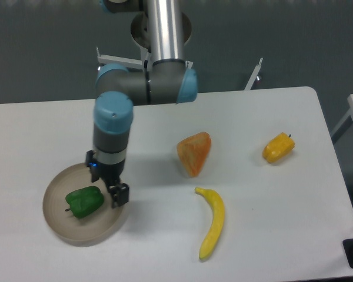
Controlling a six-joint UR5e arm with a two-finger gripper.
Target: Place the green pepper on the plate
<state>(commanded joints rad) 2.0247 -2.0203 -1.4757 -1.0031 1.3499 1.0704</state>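
Green pepper [85, 201] is lying inside the plate [57, 225], left of the dish's centre, its dark stem pointing left. Gripper [113, 192] is hanging over the plate's right part, just beside the pepper and apart from it, gripping nothing; how far apart its fingers are I cannot tell. Orange wedge [195, 153], banana [212, 221] and yellow pepper [278, 147] are sitting on the white table [259, 235], well apart from the plate.
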